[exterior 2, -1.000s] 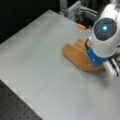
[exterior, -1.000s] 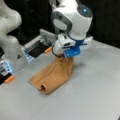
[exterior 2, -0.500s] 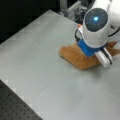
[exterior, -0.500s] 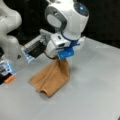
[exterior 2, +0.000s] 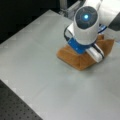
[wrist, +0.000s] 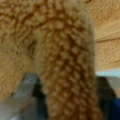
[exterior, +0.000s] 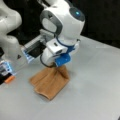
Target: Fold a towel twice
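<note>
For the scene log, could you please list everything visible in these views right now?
towel: one, tan-brown terry, bunched on the table, part lifted; fills the wrist view.
table: one, grey, under everything.
perforated board: one, dark, a front view's bottom left.
orange object: one, at a front view's left edge.
second robot arm: one, white, a front view's left.
gripper: one, white and blue, shut on towel fold.

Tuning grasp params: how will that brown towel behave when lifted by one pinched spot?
Probably floppy: the towel peaks up to the gripper while the rest sags onto the table. Likely grippy, not slippery: the wrist view shows thick terry loops bunched between the fingers. Seems light, since a small pinch holds up that fold.
</note>
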